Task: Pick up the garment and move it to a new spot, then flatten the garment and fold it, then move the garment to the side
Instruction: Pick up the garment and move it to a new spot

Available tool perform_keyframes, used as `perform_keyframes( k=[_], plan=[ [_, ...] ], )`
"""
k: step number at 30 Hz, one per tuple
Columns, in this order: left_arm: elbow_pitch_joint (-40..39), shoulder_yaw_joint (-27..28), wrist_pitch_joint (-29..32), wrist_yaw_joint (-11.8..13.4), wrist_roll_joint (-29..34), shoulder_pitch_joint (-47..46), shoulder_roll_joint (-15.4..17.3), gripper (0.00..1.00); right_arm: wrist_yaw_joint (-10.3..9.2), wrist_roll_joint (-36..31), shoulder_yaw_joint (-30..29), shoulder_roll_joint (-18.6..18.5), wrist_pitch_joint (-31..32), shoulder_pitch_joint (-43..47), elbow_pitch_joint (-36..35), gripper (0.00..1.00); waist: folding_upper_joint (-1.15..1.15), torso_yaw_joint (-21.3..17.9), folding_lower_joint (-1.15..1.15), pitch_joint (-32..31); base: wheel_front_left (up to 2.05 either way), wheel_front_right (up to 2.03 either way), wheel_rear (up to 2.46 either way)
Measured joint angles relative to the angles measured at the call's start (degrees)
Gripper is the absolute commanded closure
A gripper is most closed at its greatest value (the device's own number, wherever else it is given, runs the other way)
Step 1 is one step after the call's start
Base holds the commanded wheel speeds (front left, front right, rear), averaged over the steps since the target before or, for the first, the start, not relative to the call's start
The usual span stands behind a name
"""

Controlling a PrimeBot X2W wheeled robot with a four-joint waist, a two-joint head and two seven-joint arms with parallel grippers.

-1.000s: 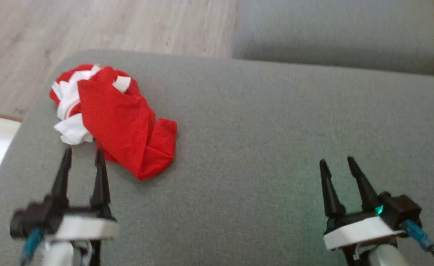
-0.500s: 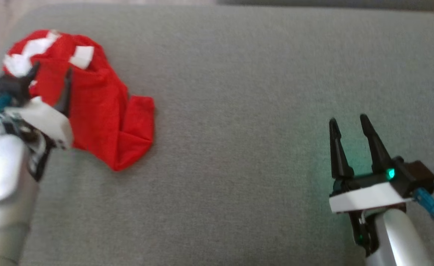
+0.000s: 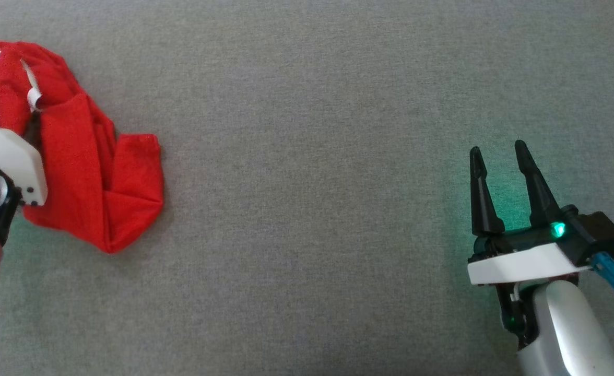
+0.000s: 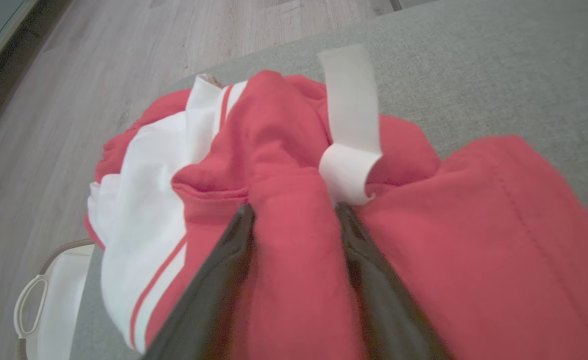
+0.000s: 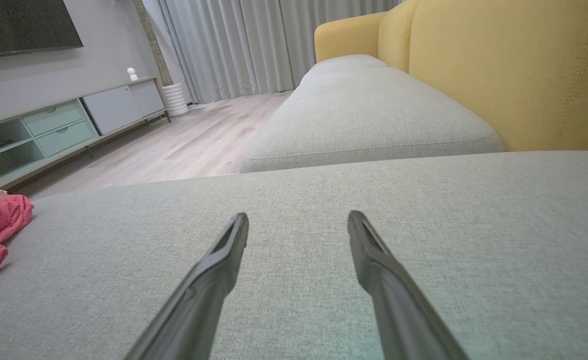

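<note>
Our left gripper [image 4: 294, 212] is pressed into the crumpled red-and-white garment [image 4: 474, 235]. Its two dark fingers [image 4: 214, 280] are spread wide, with a ridge of red cloth rising between them, straddled rather than pinched. The garment lies in a heap at the left end of the grey sofa cushion [image 3: 312, 156], close to the cushion's edge above the wooden floor [image 4: 99, 60]. A white strip [image 4: 351, 115] of it curls up just past the fingertips. Our right gripper [image 3: 497, 148] hangs well apart over the cushion's right side, its fingers parted and empty above bare fabric. In the right wrist view a yellow backrest [image 5: 499, 75] stands beyond it.
</note>
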Motion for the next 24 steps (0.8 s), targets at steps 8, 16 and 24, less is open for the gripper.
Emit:
perform_keyframes(
  k=[8, 16, 24],
  plan=[
    [1.9, -1.5, -8.0, 0.0, -1.6, -0.8, 0.2, 1.00, 0.00, 0.0, -0.2, 0.0, 0.0, -0.8, 0.1, 0.00, 0.00, -0.2, -0.01, -1.3, 0.00, 0.00, 0.00],
    [-1.0, -3.1, -18.4, 0.0, -2.2, -2.6, 0.1, 1.00, 0.00, 0.6, -0.2, 0.0, 0.0, -0.2, 1.3, 0.00, 0.00, 0.0, -0.02, -6.6, 0.00, 0.00, 0.00],
    [-8.8, -4.1, -21.6, 0.0, -3.1, -3.3, -0.7, 1.00, 0.00, 1.6, -0.2, 0.0, 0.0, 3.5, 2.6, 0.00, 0.00, 0.9, -0.02, -12.3, 0.00, 0.00, 0.00]
  ],
)
